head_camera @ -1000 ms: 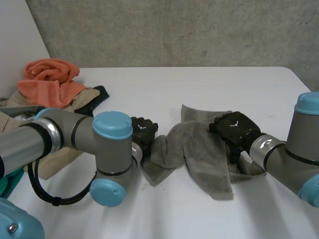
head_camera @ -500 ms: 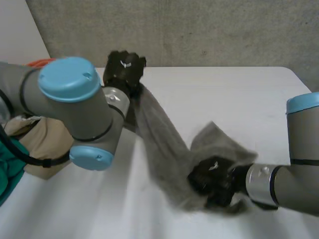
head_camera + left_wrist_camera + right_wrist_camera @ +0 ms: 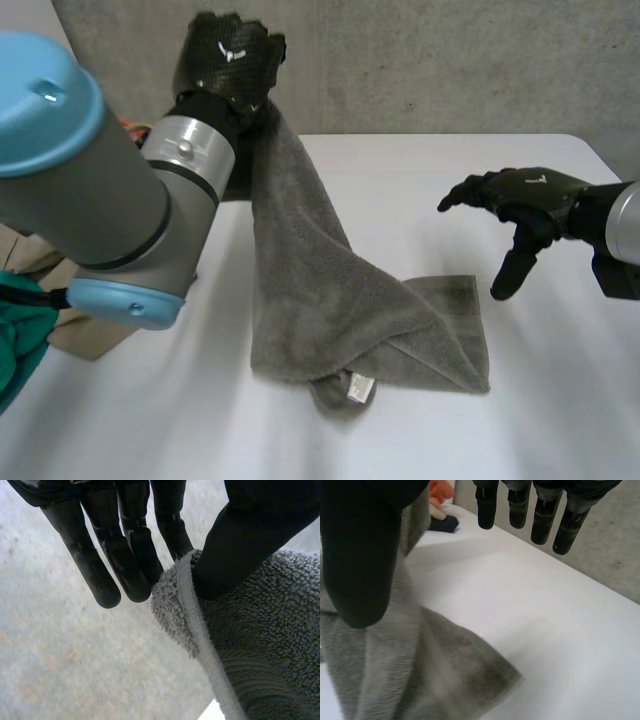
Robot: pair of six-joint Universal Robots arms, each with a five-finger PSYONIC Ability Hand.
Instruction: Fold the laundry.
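Towel (image 3: pixel 320 290) of grey terry in head view, thick looped pile, pinched high at one corner by left hand (image 3: pixel 228 62) and draped down as a long slanting band to white table (image 3: pixel 450 170). Lower part flat on the tabletop in a rough wedge of overlapped layers, small white label (image 3: pixel 358 388) at the near edge. Right hand (image 3: pixel 520 200) above the table to the towel's right, fingers straight and spread, holding nothing, clear of the cloth. Rough grey wall (image 3: pixel 450 60) behind; beige cloth (image 3: pixel 75 335) and green cloth (image 3: pixel 15 350) under the left arm.

Left wrist view: flat woven hem and nubbly pile of the towel (image 3: pixel 250 645), corner clamped between thumb and straight black fingers (image 3: pixel 130 555).

Right wrist view: smooth black fingers (image 3: pixel 520 500) straight and empty over bare table (image 3: pixel 545 630); towel (image 3: pixel 395 680) below the thumb, soft folds; orange cloth (image 3: pixel 442 490) and dark cloth (image 3: pixel 442 525) far off.

Against half a second ago: left hand higher; right hand, then closed on the towel's lower part, now let go and drawn aside; lower part, then bunched, now spread flat.
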